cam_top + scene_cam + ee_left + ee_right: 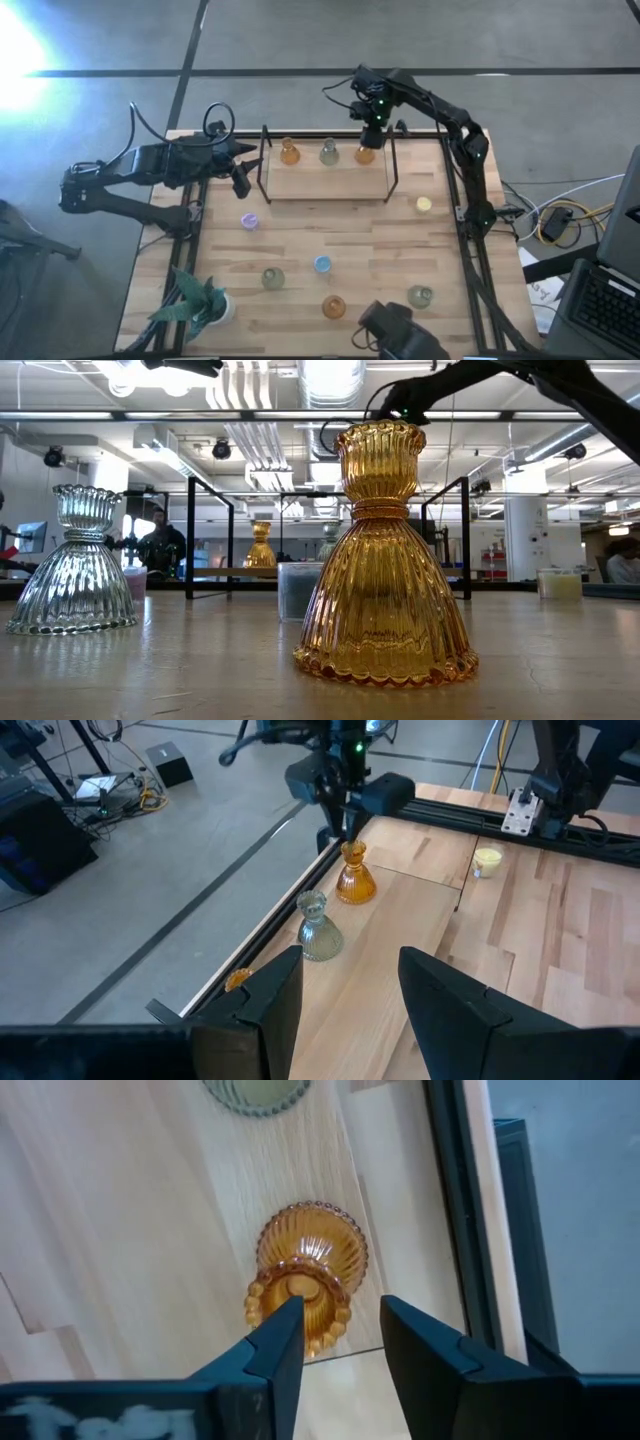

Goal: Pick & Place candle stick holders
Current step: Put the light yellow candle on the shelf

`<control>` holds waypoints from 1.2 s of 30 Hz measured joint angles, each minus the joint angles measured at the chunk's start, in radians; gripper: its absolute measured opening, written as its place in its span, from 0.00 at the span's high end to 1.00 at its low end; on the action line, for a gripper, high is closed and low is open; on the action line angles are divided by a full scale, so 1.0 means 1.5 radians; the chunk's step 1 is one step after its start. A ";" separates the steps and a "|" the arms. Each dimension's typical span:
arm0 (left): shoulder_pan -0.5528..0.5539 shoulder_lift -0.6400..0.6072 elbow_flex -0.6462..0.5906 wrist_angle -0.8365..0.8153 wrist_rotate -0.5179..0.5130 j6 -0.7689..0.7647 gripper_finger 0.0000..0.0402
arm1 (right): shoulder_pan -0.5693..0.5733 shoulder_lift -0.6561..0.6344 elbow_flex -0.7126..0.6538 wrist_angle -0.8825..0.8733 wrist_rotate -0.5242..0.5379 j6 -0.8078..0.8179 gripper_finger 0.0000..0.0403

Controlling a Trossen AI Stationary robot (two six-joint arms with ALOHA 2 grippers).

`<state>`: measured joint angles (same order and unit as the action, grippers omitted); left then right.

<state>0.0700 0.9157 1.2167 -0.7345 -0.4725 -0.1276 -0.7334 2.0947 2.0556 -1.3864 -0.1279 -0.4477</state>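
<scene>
The bench [300,250] is a wooden slab with a raised platform [325,180] at twelve o'clock, framed by thin black uprights. Three candle stick holders stand in a row on it: an amber one [289,153] toward eleven o'clock, a grey-green one [329,153] at twelve, and a second amber holder [365,154] toward one o'clock. Three more are scattered on the open boards among small purple [249,221], yellow [424,204] and blue [322,264] cups: two grey-green [273,278] [420,296] and an amber one [334,307] near six o'clock. A potted plant [195,300] sits at seven o'clock.

The right gripper [340,1330] hangs directly over the one-o'clock amber holder, fingers apart, without visibly touching it. The left gripper [350,985] waits at ten o'clock, beside the platform's edge, fingers apart and empty.

Handling assessment: the holders are ribbed pressed glass, rigid, brittle and smooth, probably fairly heavy for their size with the weight in the flared skirt. The narrow neck below the cup offers the surest hold; the scalloped rim could chip under pressure, and the skirt looks too broad and sloped to clamp. Set-downs should be vertical and gentle, as neighbours stand near.
</scene>
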 joint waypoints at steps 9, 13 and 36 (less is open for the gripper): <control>0.000 0.000 0.000 0.000 0.000 0.000 0.57 | 0.004 -0.120 0.000 -0.001 0.000 0.048 0.72; 0.000 0.000 0.000 0.000 0.000 0.000 0.57 | 0.013 -0.204 0.001 -0.018 0.000 0.081 0.73; 0.000 0.000 0.000 0.001 0.000 -0.003 0.57 | 0.138 -0.612 -0.412 -0.103 0.081 0.454 0.77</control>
<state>0.0704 0.9157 1.2167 -0.7338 -0.4728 -0.1322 -0.5270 1.1770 1.4381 -1.5416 -0.0063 0.2337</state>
